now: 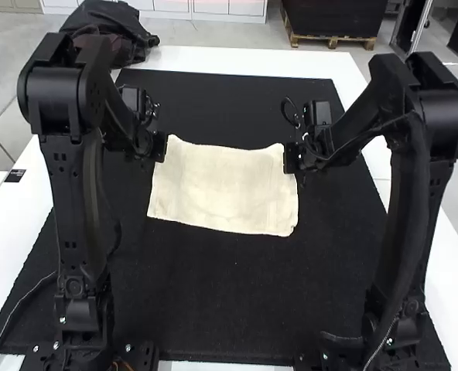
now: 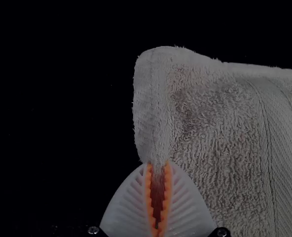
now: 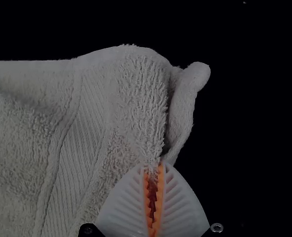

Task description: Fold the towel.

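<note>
- The towel (image 1: 221,189) lies spread, broader than it is deep, toward the far edge of the black mat (image 1: 229,309), well apart from the mat's near edge; whether it is one layer or already doubled, I cannot tell.
- Left gripper (image 2: 158,165): narrow, its ribbed fingers pinching the towel's border just short of the far left corner.
- Right gripper (image 3: 154,167): likewise narrow, nipping the cloth by the far right corner, where a curl of hem stands out beside the fingertips.
- The step in hand looks to be bringing the far side over toward the mat's near edge. Both corners want to rise together, level, with light tension between them.
- Too hard a pull sideways could slip the shallow pinch; too little lets the middle sag and crease.
- Set the hem down along the towel's near edge before letting go; the curled right corner may need flattening.
- Left arm (image 1: 78,193) and right arm (image 1: 415,193) mirror each other: each rises from the mat's near edge, bends at a high elbow, and slopes its forearm inward and down to the towel.
</note>
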Robot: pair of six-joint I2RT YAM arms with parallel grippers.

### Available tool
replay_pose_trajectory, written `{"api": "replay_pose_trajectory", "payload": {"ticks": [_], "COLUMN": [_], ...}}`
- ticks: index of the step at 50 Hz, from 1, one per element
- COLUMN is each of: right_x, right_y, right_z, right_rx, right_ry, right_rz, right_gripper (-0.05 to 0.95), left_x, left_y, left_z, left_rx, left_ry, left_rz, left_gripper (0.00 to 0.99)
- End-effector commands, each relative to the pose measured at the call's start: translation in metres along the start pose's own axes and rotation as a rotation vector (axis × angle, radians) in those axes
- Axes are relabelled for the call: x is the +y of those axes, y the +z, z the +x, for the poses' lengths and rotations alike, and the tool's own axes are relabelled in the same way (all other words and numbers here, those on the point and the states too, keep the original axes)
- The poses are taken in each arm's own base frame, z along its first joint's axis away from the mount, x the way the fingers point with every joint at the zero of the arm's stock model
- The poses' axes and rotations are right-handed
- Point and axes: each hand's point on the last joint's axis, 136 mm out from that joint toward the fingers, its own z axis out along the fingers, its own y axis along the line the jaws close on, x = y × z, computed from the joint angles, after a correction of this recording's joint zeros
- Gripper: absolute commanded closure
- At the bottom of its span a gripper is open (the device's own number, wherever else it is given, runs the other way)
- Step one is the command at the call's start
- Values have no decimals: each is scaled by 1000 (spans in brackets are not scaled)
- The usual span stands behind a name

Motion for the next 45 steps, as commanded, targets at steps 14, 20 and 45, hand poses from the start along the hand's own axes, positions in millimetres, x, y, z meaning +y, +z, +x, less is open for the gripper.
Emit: {"api": "replay_pose_trajectory", "payload": {"ticks": [14,20,45], "right_x": [4,5,11], "right_y": [-39,-46,-70], "right_z": [-20,-17,15], "right_rx": [-63,-46,23], "right_ry": [24,47,69], "right_rz": [-20,-39,-79], "right_gripper": [923,923,923], "left_x": [16,13,1], "left_y": [-29,-38,-68], "left_z": [-19,-15,7], "left_rx": [-38,-30,-4], "left_ry": [-13,-12,7], "left_rz": [-17,-12,-2], "left_gripper": [969,969,969]}}
